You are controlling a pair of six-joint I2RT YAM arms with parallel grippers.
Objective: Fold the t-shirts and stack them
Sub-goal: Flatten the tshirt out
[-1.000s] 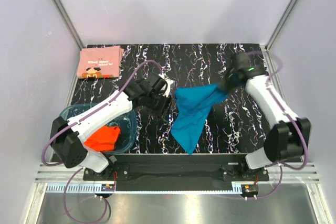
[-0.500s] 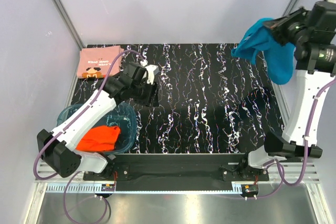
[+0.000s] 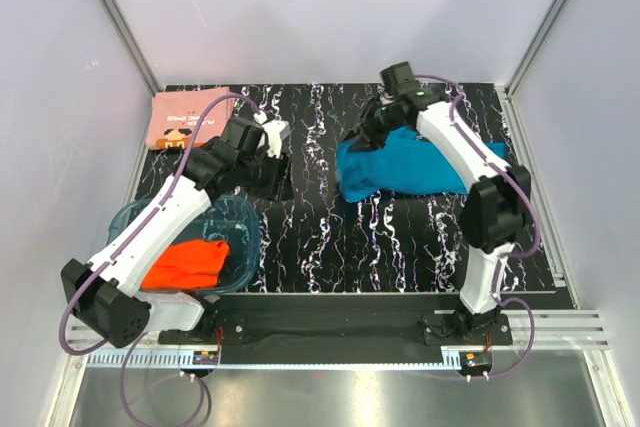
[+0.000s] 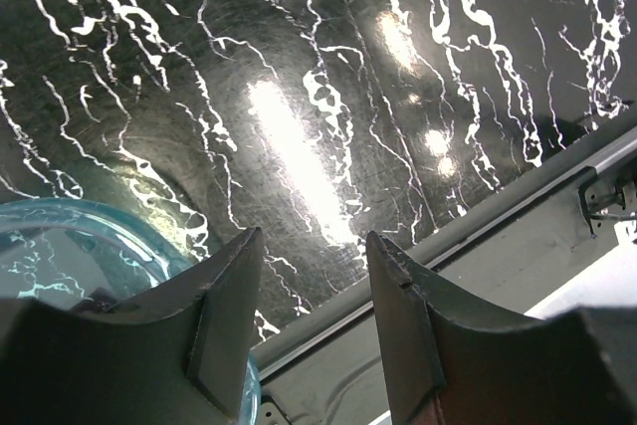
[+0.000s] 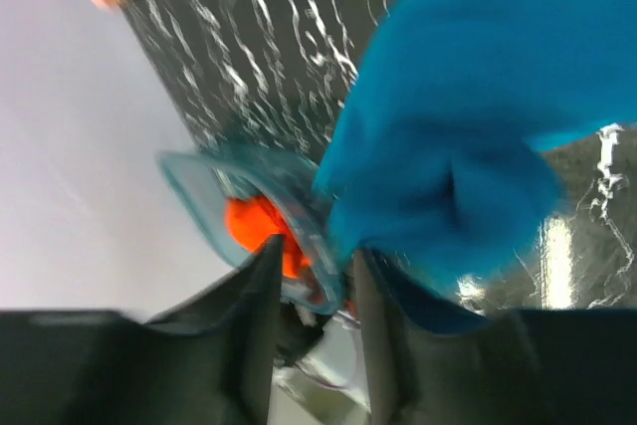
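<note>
The teal-blue t-shirt (image 3: 415, 167) is now coming down over the black marbled table (image 3: 330, 237), in its far right half. Half a second ago it hung bunched in the air off the right edge, and a second ago it was stretched low across the middle. So it seems to be being thrown down to spread it, and judging by the rumpled cloth, it is not yet flat enough to fold.

Its long axis runs across the table from left to right. The thicker, bunched end points toward the centre and the thinner end trails under the right arm toward the right edge. Which end is the collar cannot be told.

The right gripper (image 5: 317, 256) sits at the shirt's far left corner. Its jaws have just come a little apart, and through the narrow gap the clear blue-tinted tub (image 3: 245, 247) and the orange-red t-shirt (image 3: 195, 262) inside it show. Teal cloth presses against one finger, but nothing seems pinched.

The left gripper (image 4: 314, 246) hovers about half open and empty over bare table beside the tub. The salmon-pink printed t-shirt (image 3: 190, 117) lies folded in the far left corner.
</note>
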